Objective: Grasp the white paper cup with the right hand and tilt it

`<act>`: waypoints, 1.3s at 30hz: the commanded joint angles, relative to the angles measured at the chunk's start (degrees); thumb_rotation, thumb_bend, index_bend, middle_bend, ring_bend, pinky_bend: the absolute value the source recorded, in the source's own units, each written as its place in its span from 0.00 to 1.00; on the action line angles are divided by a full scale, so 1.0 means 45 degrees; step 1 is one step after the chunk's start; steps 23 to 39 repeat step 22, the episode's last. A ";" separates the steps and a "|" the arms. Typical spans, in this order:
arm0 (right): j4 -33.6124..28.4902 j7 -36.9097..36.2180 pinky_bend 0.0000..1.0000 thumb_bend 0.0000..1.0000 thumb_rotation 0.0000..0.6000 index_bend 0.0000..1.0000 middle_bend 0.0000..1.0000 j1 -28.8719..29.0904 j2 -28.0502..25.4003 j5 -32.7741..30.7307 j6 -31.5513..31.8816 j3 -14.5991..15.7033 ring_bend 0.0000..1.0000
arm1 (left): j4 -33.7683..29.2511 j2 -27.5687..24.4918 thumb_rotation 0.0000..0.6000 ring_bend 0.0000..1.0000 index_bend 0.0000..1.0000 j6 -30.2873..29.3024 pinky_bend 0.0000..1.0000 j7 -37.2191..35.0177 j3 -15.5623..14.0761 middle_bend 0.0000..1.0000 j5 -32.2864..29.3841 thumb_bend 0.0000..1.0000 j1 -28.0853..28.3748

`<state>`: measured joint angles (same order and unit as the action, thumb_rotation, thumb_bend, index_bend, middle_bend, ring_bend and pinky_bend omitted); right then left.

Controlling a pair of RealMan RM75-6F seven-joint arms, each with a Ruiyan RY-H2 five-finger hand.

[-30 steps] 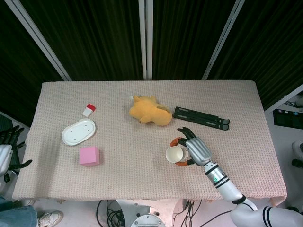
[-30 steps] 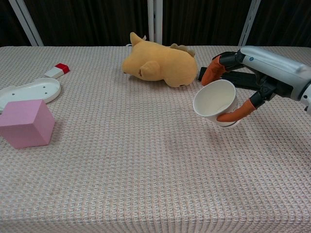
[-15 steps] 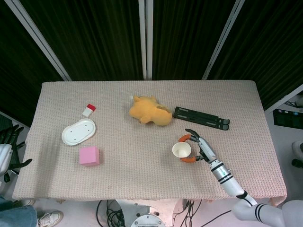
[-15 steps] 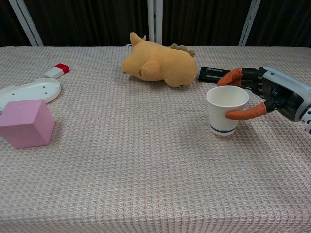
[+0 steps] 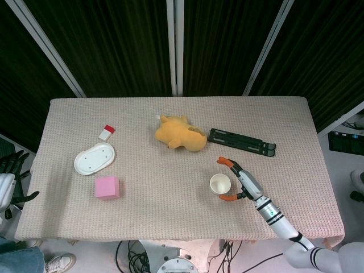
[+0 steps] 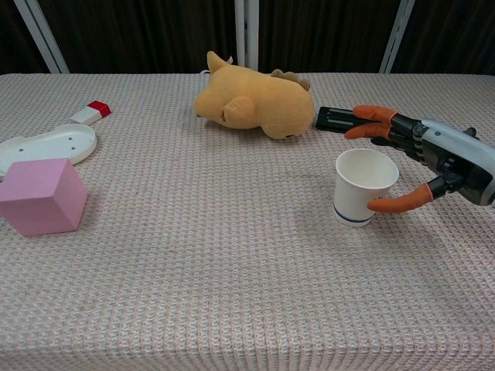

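Chest view shows our right hand point(image 6: 421, 166) spread wide around the white paper cup point(image 6: 361, 185), which now stands upright on the desk point(image 6: 232, 255) near the yellow plush toy point(image 6: 251, 100). A second ago we held it tilted; we have since set it down and let go, so the tilt looks done.

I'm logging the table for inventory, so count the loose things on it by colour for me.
White: 2, paper cup, oval plastic dish
Pink: 1, foam cube
Yellow: 1, plush toy
Black: 1, folded stand
White-and-red: 1, small tube
Total: 6
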<state>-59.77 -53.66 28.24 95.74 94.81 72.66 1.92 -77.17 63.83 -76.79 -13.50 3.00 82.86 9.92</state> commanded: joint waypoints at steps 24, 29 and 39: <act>-0.6320 1.1688 0.00 0.00 1.00 0.00 0.00 -0.5165 -0.6965 -0.4121 0.4175 -0.0765 0.00 | -0.0336 -0.0206 1.00 0.00 0.05 -0.0601 0.00 0.0107 -0.0026 0.00 0.0104 0.12 -0.0320; -0.6320 1.1688 0.00 0.00 1.00 0.00 0.00 -0.5165 -0.6965 -0.4121 0.4175 -0.0765 0.00 | -0.0336 -0.0206 1.00 0.00 0.05 -0.0601 0.00 0.0107 -0.0026 0.00 0.0104 0.12 -0.0320; -0.6320 1.1688 0.00 0.00 1.00 0.00 0.00 -0.5165 -0.6965 -0.4121 0.4175 -0.0765 0.00 | -0.0336 -0.0206 1.00 0.00 0.05 -0.0601 0.00 0.0107 -0.0026 0.00 0.0104 0.12 -0.0320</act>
